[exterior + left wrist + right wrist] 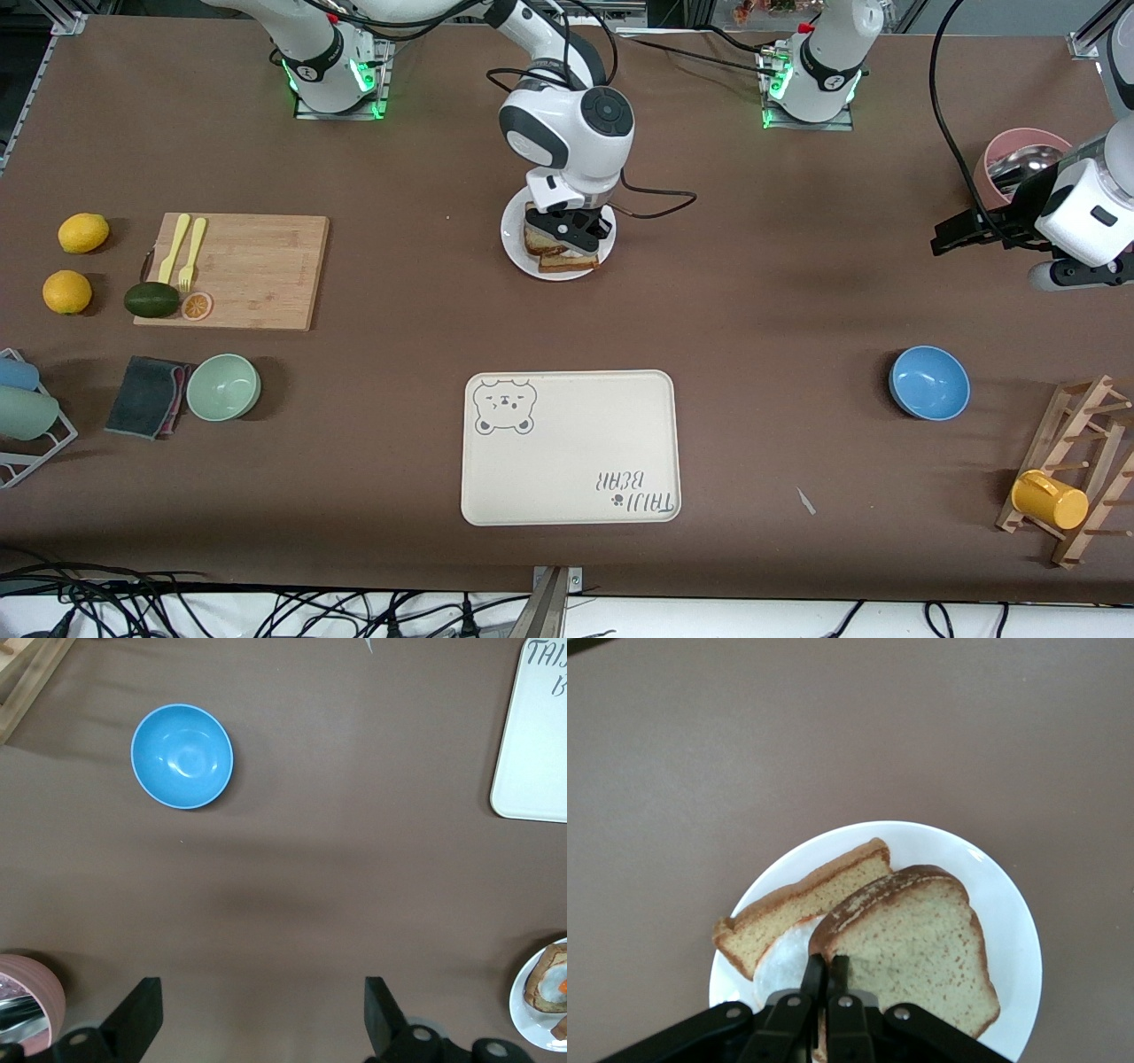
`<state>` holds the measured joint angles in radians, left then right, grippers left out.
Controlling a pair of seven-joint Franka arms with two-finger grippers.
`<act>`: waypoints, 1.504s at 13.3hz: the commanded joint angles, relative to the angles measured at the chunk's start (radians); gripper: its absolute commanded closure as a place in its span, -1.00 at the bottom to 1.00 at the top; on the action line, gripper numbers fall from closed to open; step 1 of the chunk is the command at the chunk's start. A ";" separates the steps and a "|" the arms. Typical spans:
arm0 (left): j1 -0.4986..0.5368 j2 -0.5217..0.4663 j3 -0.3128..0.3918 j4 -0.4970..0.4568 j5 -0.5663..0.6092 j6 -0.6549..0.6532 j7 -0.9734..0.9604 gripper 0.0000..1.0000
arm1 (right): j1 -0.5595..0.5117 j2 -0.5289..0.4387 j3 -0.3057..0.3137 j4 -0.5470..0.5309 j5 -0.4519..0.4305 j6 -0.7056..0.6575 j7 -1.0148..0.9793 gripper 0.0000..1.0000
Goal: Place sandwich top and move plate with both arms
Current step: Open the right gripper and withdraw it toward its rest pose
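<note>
The plate (516,251) sits mid-table toward the robots' bases. My right gripper (576,235) is above it. In the right wrist view that gripper (827,970) is shut on the crust edge of the sandwich top (912,943), a bare speckled slice. The slice overlaps a lower slice (799,904) with egg white showing on the plate (1005,912). My left gripper (952,235) waits open above the table near a pink bowl, its fingers (142,1014) wide apart over bare brown surface. The plate's edge (523,1014) shows in that view.
A cream bear tray (571,447) lies nearer the front camera than the plate. A blue bowl (928,382) and a wooden rack with a yellow cup (1050,499) stand at the left arm's end. A cutting board (235,270), lemons, a green bowl (223,386) and a cloth are at the right arm's end.
</note>
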<state>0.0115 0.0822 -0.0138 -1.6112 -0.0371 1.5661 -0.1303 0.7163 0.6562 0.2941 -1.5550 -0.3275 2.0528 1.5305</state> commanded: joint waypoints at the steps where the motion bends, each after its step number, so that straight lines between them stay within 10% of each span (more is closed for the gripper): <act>1: -0.005 0.011 -0.002 0.022 0.020 -0.006 -0.011 -1.00 | 0.019 0.019 -0.009 0.036 -0.038 0.001 0.014 1.00; 3: -0.007 0.011 -0.005 0.022 0.019 -0.006 -0.025 -1.00 | 0.020 0.020 -0.009 0.055 -0.035 0.003 0.016 1.00; 5: -0.007 0.013 -0.014 0.022 0.019 -0.006 -0.029 -1.00 | 0.020 0.020 -0.009 0.056 -0.038 0.004 0.016 -0.49; 8: -0.005 0.013 -0.014 0.022 0.020 -0.006 -0.028 -1.00 | 0.015 0.011 -0.010 0.073 -0.039 0.000 0.014 -0.95; 20: -0.010 0.036 -0.018 0.024 -0.084 -0.009 -0.017 -1.00 | -0.271 -0.207 -0.066 0.119 0.123 -0.237 -0.628 -0.98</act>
<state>0.0080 0.1065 -0.0347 -1.6112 -0.0877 1.5661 -0.1497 0.5118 0.4909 0.2192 -1.4234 -0.2510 1.8391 1.0252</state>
